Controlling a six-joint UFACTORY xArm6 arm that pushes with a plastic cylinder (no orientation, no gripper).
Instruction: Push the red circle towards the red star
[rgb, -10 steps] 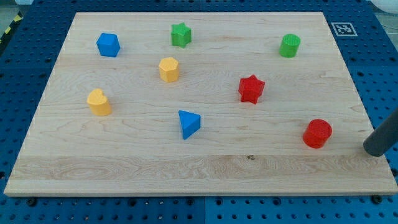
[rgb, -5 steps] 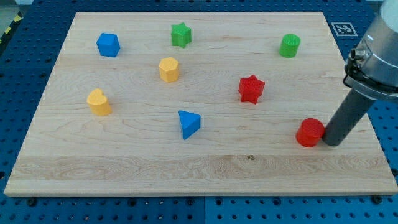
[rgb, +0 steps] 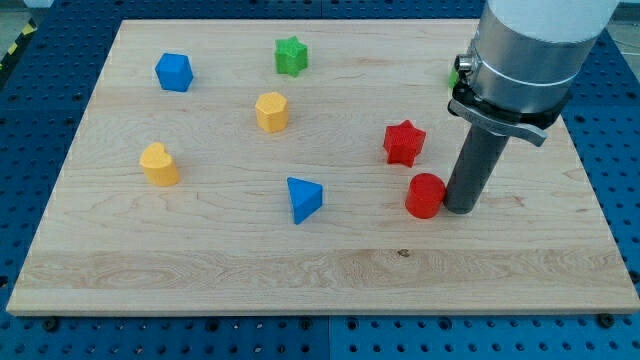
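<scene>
Pale wooden board (rgb: 200, 250) on a blue pegboard table (rgb: 30, 130), and I'm looking down at it from the view's bottom edge. My tip (rgb: 459, 208) sits on the wood, pressed right against the view's right side of the red circle (rgb: 424, 195), the dark rod rising to a big grey collar that hides most of the green cylinder (rgb: 456, 70) at the view's top right. No fingers on this rig, just the straight rod, so nothing to spread or pinch. Red circle is near the red star (rgb: 404, 142), just below and slightly to the view's right of it, a thin strip of bare wood between them. Plenty of open board along the view's bottom, and wide room to the view's right of my rod before the board's edge. Blue triangular block (rgb: 303, 199) lies well to the view's left of the red circle. Yellow hexagonal block (rgb: 271, 111) and a second yellow block (rgb: 159, 164) sit further left; blue block (rgb: 174, 72) and green star (rgb: 291, 55) hold the top. Blocks look ridged and matte; wood grain runs left to right.
</scene>
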